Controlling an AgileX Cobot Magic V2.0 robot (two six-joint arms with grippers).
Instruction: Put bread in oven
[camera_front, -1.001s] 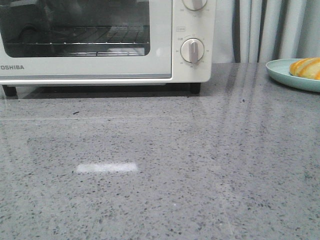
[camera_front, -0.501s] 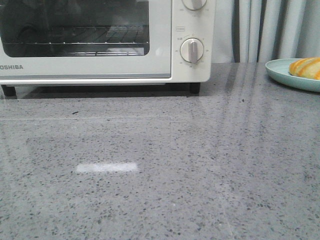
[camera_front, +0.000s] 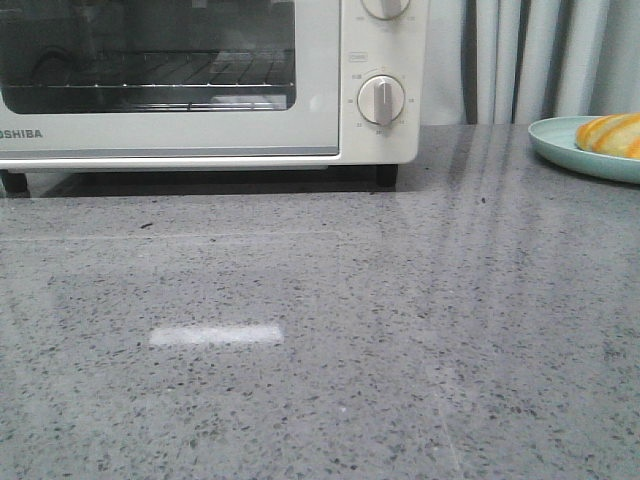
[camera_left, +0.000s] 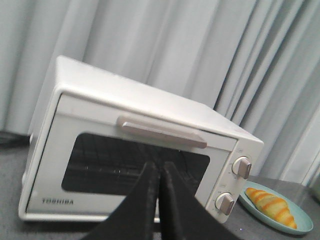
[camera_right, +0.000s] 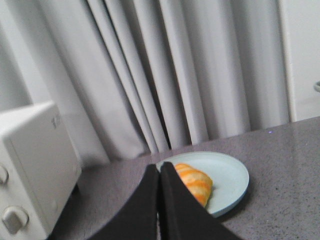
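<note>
The oven (camera_front: 200, 80) is cream-white with its glass door closed and stands at the back left of the grey counter; it also shows as the oven (camera_left: 125, 150) and, at its side, the oven (camera_right: 30, 165). The bread (camera_front: 610, 133), golden-orange with pale stripes, lies on a pale teal plate (camera_front: 570, 145) at the far right, also seen as the bread (camera_left: 270, 205) and the bread (camera_right: 195, 182). My left gripper (camera_left: 160, 167) is shut and empty, well short of the oven door. Some way short of the plate, my right gripper (camera_right: 159, 170) is shut and empty. Neither gripper appears in the front view.
A tan handle (camera_left: 160, 132) runs across the top of the oven door, with round dials (camera_front: 381, 98) on its right panel. Grey curtains (camera_front: 530, 60) hang behind the speckled counter (camera_front: 320, 330).
The front view has shifted slightly, so the oven and plate sit a little further left in the picture. Nothing on the counter has moved.
</note>
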